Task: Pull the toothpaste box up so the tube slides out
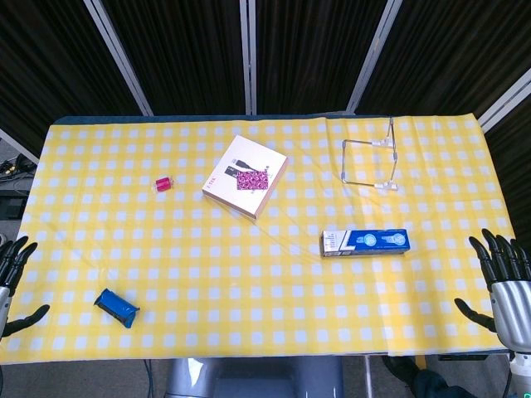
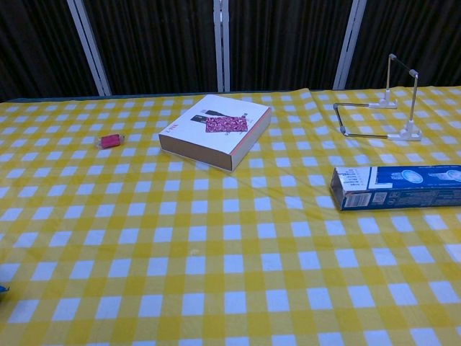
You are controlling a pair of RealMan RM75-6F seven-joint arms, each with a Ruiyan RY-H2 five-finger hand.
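The blue and white toothpaste box [image 1: 365, 242] lies flat on the yellow checked tablecloth, right of centre; in the chest view the toothpaste box [image 2: 397, 187] lies at the right edge with its white end flap facing left. No tube shows outside it. My right hand [image 1: 501, 280] hovers at the table's right front corner, fingers spread and empty, well right of the box. My left hand [image 1: 12, 282] sits at the left front edge, fingers apart and holding nothing. Neither hand shows in the chest view.
A white flat box with a pink picture [image 1: 246, 177] lies at the centre back. A thin metal frame stand [image 1: 371, 159] stands behind the toothpaste box. A small pink item [image 1: 163, 183] lies left of centre, and a blue packet [image 1: 116, 308] lies near the left front.
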